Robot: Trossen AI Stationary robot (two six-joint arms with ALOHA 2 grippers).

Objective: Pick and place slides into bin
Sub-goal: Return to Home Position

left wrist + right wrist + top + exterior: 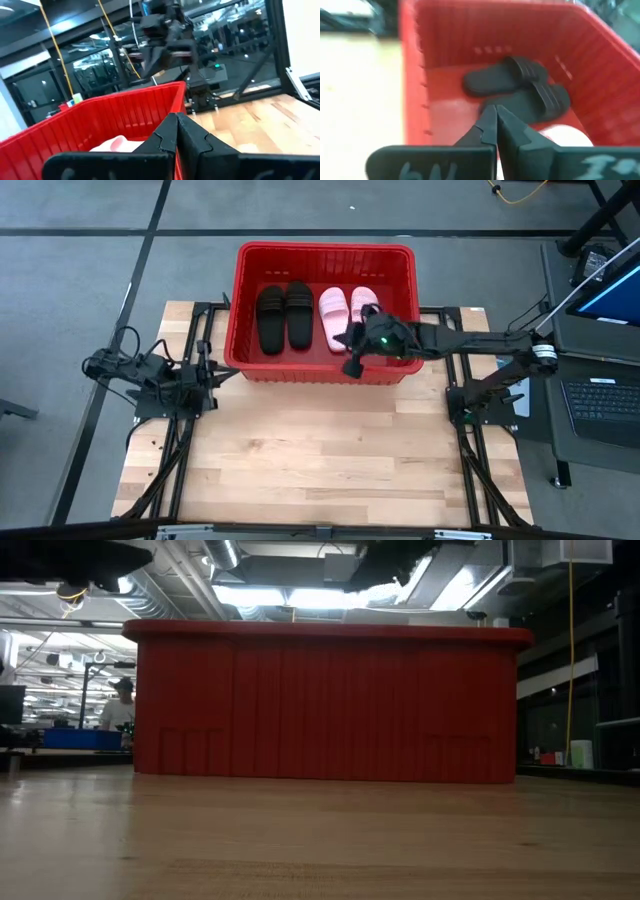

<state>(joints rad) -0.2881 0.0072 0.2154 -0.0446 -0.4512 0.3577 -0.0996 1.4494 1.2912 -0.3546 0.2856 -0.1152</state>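
Closest in, the right gripper (496,112) has its two dark fingers pinched tight together, holding nothing. It hangs over the bin's (325,248) 6 o'clock wall, towards the right end. The bin is a red plastic basket with ribbed, slotted walls and a thick rim, sitting at the 12 o'clock edge of the pale wooden bench (320,450). All four slides lie flat inside, side by side, with their long axes running 12 to 6. The two matte black slides (285,316) are on the 9 o'clock side and the two pale pink slides (346,314) on the 3 o'clock side. Their wide straps look nearer the 12 o'clock ends. The left gripper (222,375), also closed and empty, waits beside the bin at 9 o'clock.
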